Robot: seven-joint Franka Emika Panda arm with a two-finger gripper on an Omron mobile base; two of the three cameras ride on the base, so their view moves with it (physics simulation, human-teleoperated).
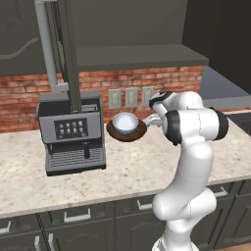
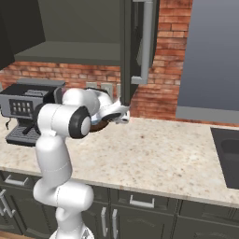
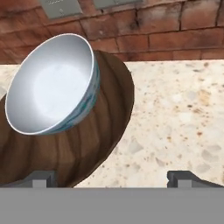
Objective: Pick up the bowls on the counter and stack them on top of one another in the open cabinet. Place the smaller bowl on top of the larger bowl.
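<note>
Hand view puts two bowls at frame left: one smaller bowl (image 3: pixel 50 85) sits tilted inside one larger bowl (image 3: pixel 87 140), both on the surface (image 3: pixel 175 118). Our claw (image 3: pixel 111 177) spreads wide, holding nothing. We judge this the approach; next we must straddle the brown rim, close, then lift toward the open cabinet (image 1: pixel 142 56).

Two base cameras look forward and down from behind the arm, sharing the surface (image 1: pixel 122 162); the hand camera sits close above it.
</note>
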